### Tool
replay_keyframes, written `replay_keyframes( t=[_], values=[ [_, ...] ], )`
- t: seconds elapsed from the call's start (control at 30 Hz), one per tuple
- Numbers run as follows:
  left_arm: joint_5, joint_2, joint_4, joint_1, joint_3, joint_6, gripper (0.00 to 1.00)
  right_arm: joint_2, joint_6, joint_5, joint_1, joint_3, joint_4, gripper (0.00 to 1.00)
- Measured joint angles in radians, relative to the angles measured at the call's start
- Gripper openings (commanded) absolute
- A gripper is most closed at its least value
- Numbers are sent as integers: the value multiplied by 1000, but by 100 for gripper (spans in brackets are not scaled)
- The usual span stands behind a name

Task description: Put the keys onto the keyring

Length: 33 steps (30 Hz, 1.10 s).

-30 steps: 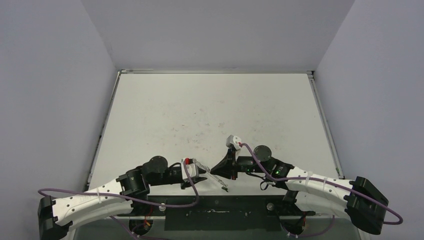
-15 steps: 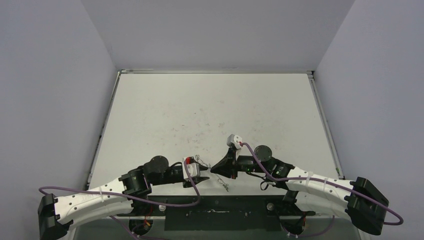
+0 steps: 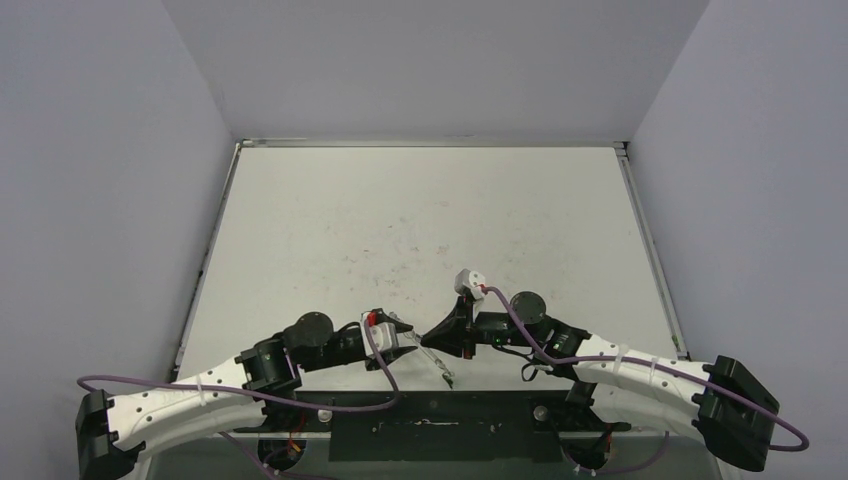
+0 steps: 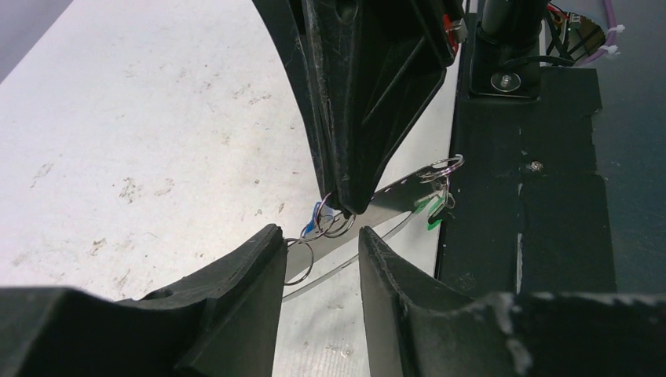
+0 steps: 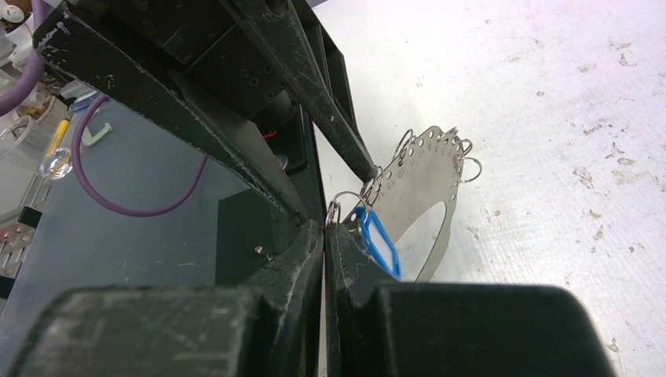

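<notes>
The keyring [image 4: 393, 198] is a thin pale metal ring with small holes and little wire loops along its rim [image 5: 430, 169]. It hangs between the two grippers near the table's front edge [image 3: 437, 360]. My right gripper [image 5: 325, 228] is shut on a small wire loop at that rim, and the blue-tagged key [image 5: 382, 240] dangles beside its fingertips [image 4: 318, 220]. The green-tagged key [image 4: 429, 209] hangs from the keyring's far end. My left gripper [image 4: 320, 239] is open and faces the right one. A small wire loop [image 4: 303, 259] touches its left finger [image 4: 255, 271].
The black base plate [image 4: 526, 204] with screws runs along the table's near edge, right under the keyring's green end. Purple cables [image 3: 380, 385] loop from both arms. The scuffed white tabletop [image 3: 420, 220] stretches away behind the grippers.
My left gripper's jaws have spread apart and it has shifted slightly towards the back. The right gripper stays shut in the same place.
</notes>
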Motion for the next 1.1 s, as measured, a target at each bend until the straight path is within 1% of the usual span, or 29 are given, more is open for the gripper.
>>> replay_keyframes(
  t=[0.33, 0.5, 0.67, 0.83, 1.1],
  values=[
    [-10, -12, -21, 0, 0, 6, 38, -2, 0, 0, 1, 0, 0, 0],
    [-1, -71, -74, 0, 0, 5, 35, -12, 0, 3, 1, 0, 0, 0],
    [48, -128, -88, 0, -2, 2, 33, -19, 0, 8, 1, 0, -1, 0],
    [84, -86, -61, 0, -28, -10, 33, -19, 0, 9, 1, 0, 0, 0],
    [74, 8, 18, 0, -32, -13, 33, -19, 0, 10, 1, 0, 0, 0]
  ],
)
